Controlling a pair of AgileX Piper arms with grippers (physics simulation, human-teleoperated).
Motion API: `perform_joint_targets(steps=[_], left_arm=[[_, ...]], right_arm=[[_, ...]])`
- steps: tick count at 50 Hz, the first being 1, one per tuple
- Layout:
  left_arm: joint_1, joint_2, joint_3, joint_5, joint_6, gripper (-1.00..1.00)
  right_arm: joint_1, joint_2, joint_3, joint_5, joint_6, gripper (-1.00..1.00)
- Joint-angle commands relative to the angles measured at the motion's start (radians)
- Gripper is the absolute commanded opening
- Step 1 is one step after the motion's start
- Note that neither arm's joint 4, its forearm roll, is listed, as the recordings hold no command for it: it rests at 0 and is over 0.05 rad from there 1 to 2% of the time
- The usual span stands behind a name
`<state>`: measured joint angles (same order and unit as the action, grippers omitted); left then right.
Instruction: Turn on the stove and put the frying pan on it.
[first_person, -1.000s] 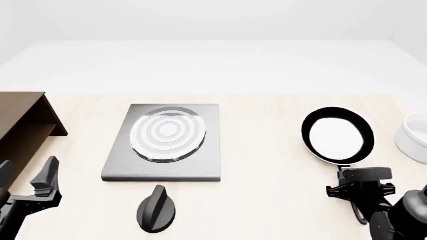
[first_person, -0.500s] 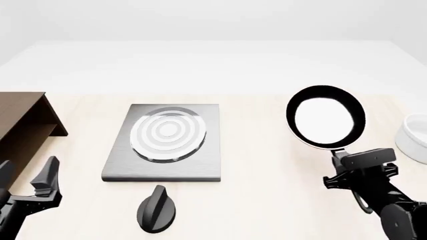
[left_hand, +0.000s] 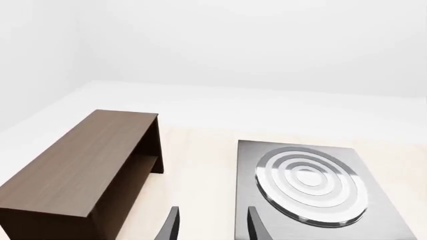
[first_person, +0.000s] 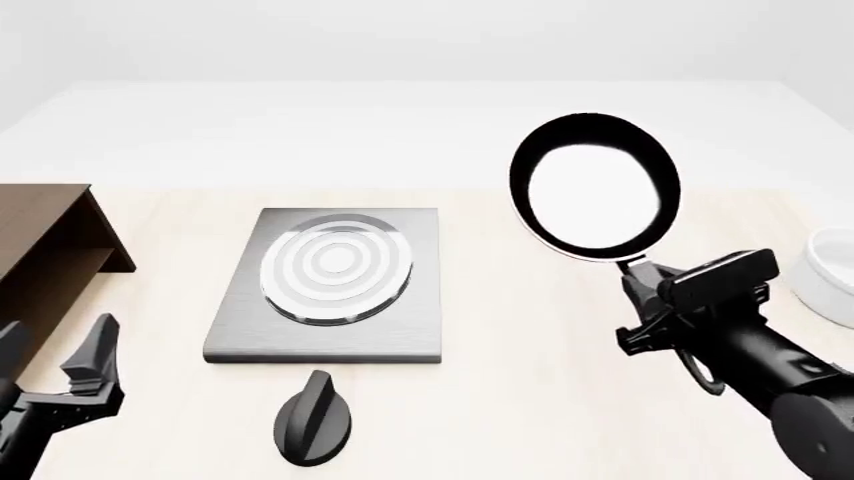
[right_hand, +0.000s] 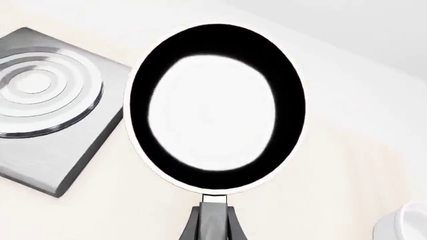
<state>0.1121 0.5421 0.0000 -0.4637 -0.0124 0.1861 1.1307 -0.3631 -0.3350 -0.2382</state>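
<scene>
My right tool (first_person: 650, 312) grips the long black handle of the frying pan (first_person: 595, 187), holding the small round pan with its pale glossy inside up off the bench, right of the stove (first_person: 331, 282). The stove, a flat grey plate with silver rings, lies bare; its black oval knob (first_person: 312, 419) sits just before it.

frying pan (first_person: 595, 187): black rim, glossy white inside
stove (first_person: 330, 285): brushed grey, silver rings
knob (first_person: 312, 420): black
shelf (left_hand: 80, 167): brown
</scene>
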Motion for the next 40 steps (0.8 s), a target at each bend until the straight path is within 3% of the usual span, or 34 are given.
perform_joint_targets(steps=[1,9,14,18,22,40], left_arm=[[-0.022,-0.025,0.0,0.011,-0.013,1.0],[-0.024,-0.036,0.0,0.023,-0.016,1.0],[-0.027,-0.044,0.0,0.031,-0.017,1.0],[-0.028,-0.038,0.0,0.025,-0.018,1.0],[-0.027,-0.041,0.0,0.028,-0.02,1.0],[-0.027,-0.033,0.0,0.017,-0.023,1.0]], right_arm=[[0.116,0.003,-0.059,0.004,0.01,-1.0],[0.165,0.084,-0.059,-0.07,0.017,-1.0],[0.194,0.093,-0.101,-0.042,0.028,-1.0],[0.211,0.149,-0.107,-0.093,0.034,-1.0],[0.236,0.153,-0.135,-0.07,0.036,-1.0],[0.31,0.269,-0.191,-0.133,0.045,-1.0]])
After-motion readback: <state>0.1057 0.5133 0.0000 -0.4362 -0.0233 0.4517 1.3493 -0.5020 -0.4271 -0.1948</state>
